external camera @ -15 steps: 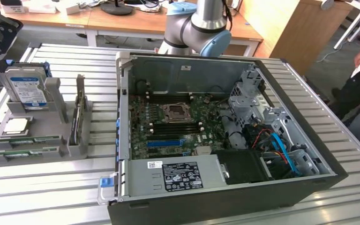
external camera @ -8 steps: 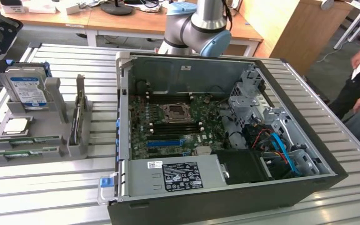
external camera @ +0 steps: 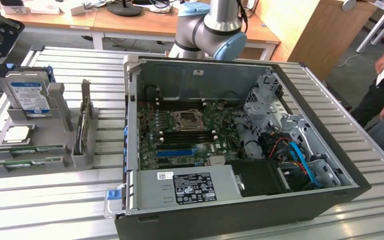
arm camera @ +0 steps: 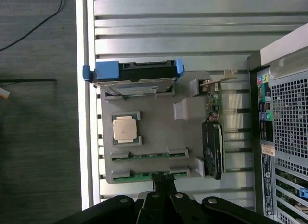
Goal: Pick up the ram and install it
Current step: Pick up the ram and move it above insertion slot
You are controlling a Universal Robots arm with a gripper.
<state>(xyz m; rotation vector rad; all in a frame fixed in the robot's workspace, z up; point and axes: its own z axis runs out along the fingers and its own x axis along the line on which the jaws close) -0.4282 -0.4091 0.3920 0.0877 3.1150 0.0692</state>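
Black gripper (arm camera: 162, 179): closed, empty, above grey plastic parts tray (arm camera: 154, 132). Thin green ram stick (arm camera: 139, 176), nearest its fingertips, sits in tray slot; pickup and installation outstanding.

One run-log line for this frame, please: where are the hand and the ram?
step: ram not yet picked | hand: shut, holding nothing, over the parts tray | ram: both sticks seated in tray | PC case: open
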